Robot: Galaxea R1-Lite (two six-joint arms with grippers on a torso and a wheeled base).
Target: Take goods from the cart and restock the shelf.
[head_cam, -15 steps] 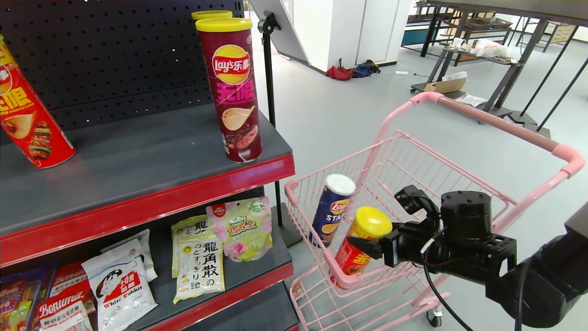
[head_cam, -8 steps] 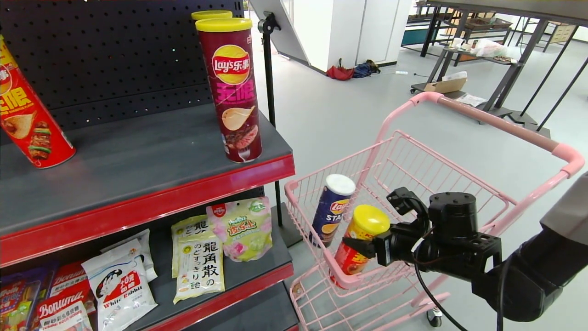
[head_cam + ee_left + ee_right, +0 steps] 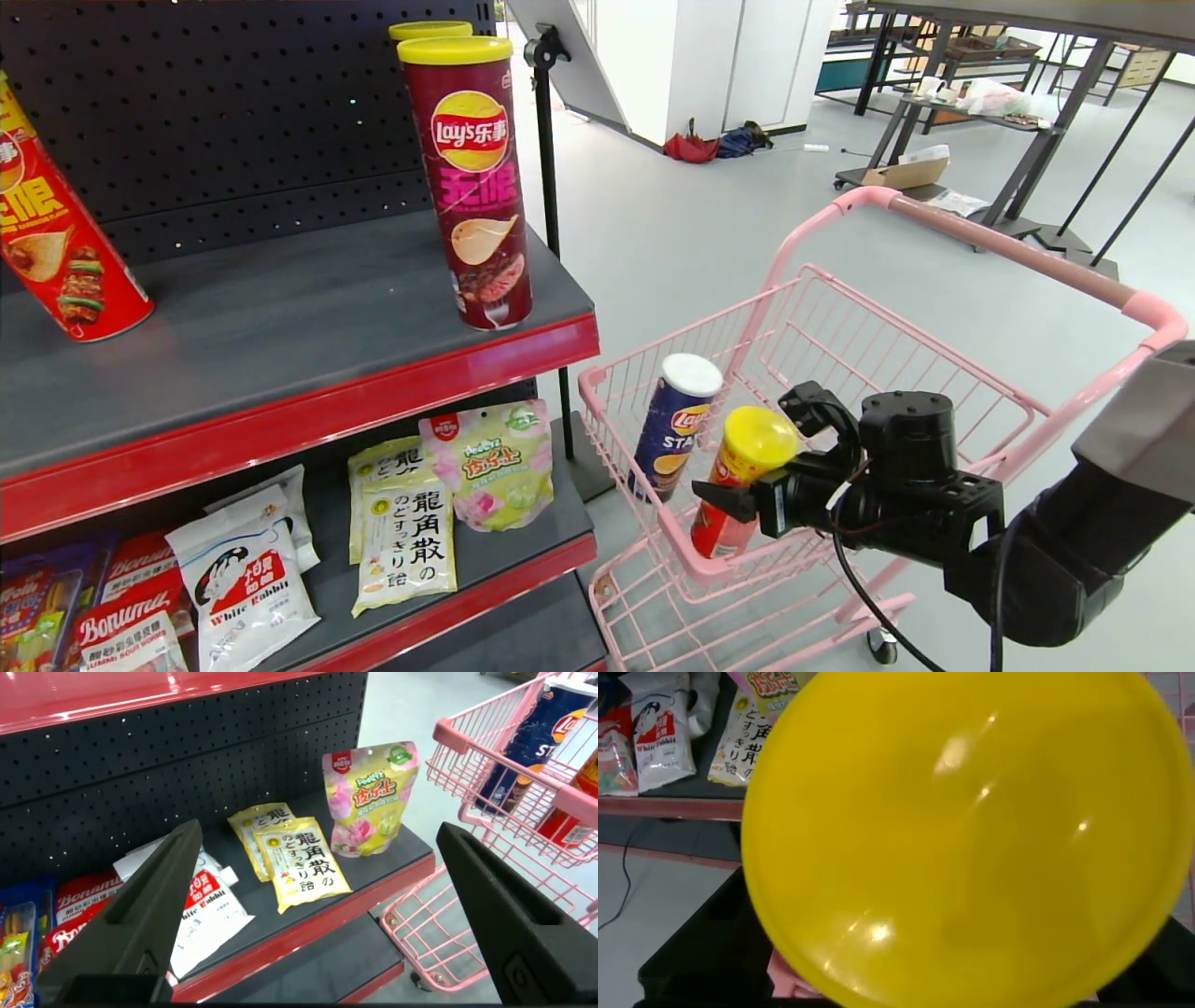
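Note:
A red chip can with a yellow lid (image 3: 719, 523) stands nearly upright at the front of the pink cart (image 3: 934, 219). My right gripper (image 3: 747, 446) is open around its upper part, one finger on each side. The yellow lid (image 3: 962, 831) sits right in front of the right wrist camera. A blue chip can with a white lid (image 3: 674, 425) leans against the cart's front wall beside it. My left gripper (image 3: 318, 831) is open and holds nothing, facing the lower shelf (image 3: 308, 924).
On the upper shelf (image 3: 280, 317) a tall maroon chip can (image 3: 476, 187) stands near the right end and a red can (image 3: 56, 243) at the left. Several snack bags (image 3: 401, 523) lie on the lower shelf. A black stand pole (image 3: 551, 215) rises between shelf and cart.
My right gripper has moved left toward the shelf, and the red can in it has tipped more upright and risen a little. The blue can has stayed put.

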